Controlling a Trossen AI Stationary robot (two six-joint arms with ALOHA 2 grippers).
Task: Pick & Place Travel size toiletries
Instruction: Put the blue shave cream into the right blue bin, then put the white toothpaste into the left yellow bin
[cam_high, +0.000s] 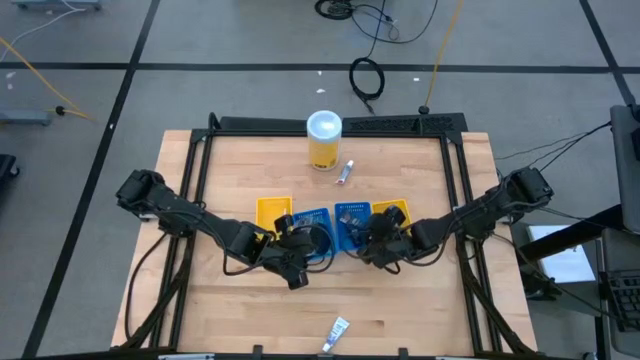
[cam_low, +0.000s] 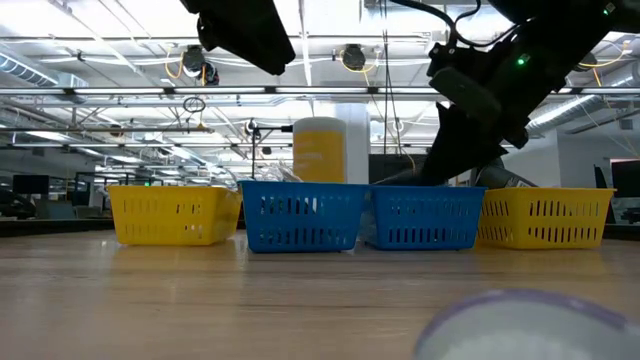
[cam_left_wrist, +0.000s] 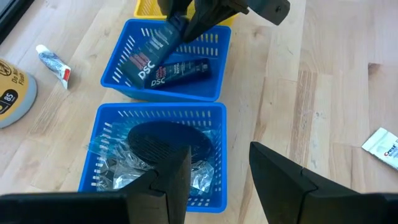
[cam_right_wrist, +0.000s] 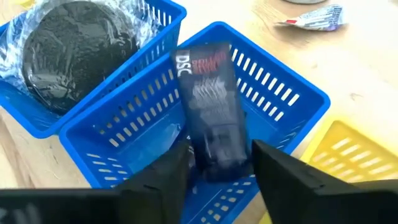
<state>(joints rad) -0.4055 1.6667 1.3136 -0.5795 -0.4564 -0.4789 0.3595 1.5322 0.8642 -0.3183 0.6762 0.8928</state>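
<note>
The right gripper (cam_right_wrist: 214, 163) is clamped on a short dark plastic tube with white "DSC" lettering (cam_right_wrist: 211, 112), holding it tilted over the right-hand blue slotted plastic basket (cam_right_wrist: 292, 81). A second dark tube (cam_left_wrist: 180, 70) lies inside that basket. The left gripper (cam_left_wrist: 217, 171) hovers with fingers apart and empty above the adjacent blue basket (cam_left_wrist: 112, 118), which contains a round black disc in clear wrap (cam_left_wrist: 165, 140). One small white tube (cam_high: 336, 333) lies near the table's front edge.
</note>
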